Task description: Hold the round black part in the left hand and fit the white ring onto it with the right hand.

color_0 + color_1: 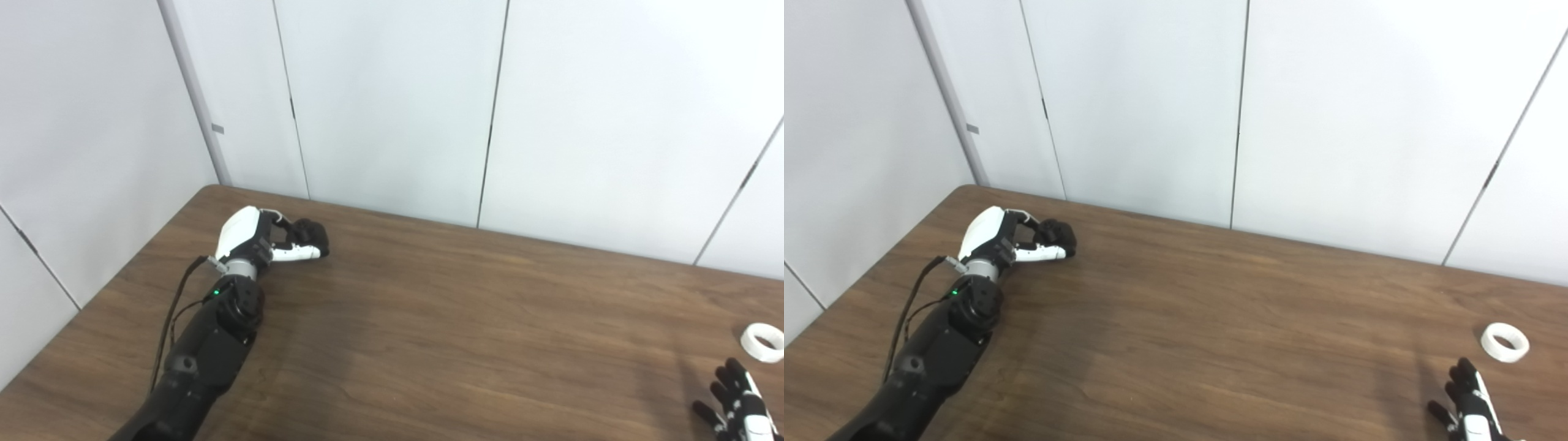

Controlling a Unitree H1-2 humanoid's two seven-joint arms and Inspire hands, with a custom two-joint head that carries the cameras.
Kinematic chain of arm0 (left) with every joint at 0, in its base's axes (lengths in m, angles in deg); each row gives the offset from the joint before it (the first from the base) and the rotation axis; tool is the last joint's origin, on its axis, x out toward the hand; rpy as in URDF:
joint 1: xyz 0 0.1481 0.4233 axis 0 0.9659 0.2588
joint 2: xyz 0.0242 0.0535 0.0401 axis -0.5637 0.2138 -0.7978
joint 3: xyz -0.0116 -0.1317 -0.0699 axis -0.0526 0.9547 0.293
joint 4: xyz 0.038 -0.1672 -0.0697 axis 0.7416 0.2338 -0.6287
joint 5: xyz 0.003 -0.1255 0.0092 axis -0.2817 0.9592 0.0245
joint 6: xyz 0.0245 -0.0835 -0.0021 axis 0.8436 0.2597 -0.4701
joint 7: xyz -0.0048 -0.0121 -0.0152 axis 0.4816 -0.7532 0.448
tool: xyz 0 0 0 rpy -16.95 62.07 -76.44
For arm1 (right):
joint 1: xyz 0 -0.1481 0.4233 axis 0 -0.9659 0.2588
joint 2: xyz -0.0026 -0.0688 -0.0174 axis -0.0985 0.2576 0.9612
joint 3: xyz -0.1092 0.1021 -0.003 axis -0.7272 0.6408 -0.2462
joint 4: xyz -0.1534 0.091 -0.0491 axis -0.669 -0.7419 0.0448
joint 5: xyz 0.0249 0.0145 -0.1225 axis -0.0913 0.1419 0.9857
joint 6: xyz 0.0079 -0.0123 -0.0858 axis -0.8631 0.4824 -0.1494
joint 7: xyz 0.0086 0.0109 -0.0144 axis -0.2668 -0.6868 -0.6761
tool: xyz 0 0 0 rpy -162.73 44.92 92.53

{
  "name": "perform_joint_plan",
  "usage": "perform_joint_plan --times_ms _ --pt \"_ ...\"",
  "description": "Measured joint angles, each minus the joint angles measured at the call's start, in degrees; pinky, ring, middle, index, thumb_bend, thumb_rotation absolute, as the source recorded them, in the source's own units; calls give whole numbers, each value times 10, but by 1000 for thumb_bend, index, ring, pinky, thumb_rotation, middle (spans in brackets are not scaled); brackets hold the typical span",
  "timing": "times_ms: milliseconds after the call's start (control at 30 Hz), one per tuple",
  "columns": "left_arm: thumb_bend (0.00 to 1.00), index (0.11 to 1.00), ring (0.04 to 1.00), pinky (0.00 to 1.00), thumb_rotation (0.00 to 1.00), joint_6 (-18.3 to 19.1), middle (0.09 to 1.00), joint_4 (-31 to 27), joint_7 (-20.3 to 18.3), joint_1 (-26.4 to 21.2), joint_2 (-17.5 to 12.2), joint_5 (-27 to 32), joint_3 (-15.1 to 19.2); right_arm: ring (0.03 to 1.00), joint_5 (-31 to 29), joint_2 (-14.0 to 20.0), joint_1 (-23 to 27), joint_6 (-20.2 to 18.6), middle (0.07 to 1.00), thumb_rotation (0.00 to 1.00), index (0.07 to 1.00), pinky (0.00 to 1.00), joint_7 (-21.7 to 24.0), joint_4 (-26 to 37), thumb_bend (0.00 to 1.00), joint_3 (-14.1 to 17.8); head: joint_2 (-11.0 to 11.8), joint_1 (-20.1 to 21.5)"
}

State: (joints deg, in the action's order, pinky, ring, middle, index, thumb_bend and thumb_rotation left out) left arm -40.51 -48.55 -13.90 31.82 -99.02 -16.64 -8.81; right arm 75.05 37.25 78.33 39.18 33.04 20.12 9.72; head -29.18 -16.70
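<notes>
This looks like a lab or test room set up for robot trials, not a home or shop. A dark wood-grain desk (429, 318) stands pushed into a corner of plain white wall panels (392, 104) that meet at thin dark seams, with a grey upright strip (193, 92) at the far left corner. The walls carry no decoration. A black robot arm (202, 349) with a loose cable and a lit green indicator lies on the desk's left side, which suits a robotics workspace.
</notes>
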Motion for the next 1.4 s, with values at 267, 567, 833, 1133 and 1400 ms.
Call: perform_joint_plan --times_ms 267,567,833,1133,1400 --pt "523 483 892 882 50 26 759 -101 -22 43 15 -5 -6 964 12 0 3 0 968 1000 984 1000 -3 -1 340 -4 -4 14" --pt "524 484 889 907 53 54 774 -241 -67 92 35 -49 -49 962 24 -1 5 4 961 1000 979 1000 -7 -4 361 -10 -12 38" --pt "524 483 876 940 52 40 770 -313 -80 134 53 -136 -114 940 37 -4 5 27 944 1000 967 993 -13 -17 416 -17 -24 77" --pt "524 483 867 929 54 -6 769 -357 -81 175 97 -200 -168 932 51 -15 5 37 937 1000 953 981 -23 -21 445 -24 -38 116" --pt "524 483 874 949 55 -27 771 -361 -95 205 136 -241 -196 933 65 -29 6 32 930 1000 943 979 -27 -18 471 -31 -55 148"
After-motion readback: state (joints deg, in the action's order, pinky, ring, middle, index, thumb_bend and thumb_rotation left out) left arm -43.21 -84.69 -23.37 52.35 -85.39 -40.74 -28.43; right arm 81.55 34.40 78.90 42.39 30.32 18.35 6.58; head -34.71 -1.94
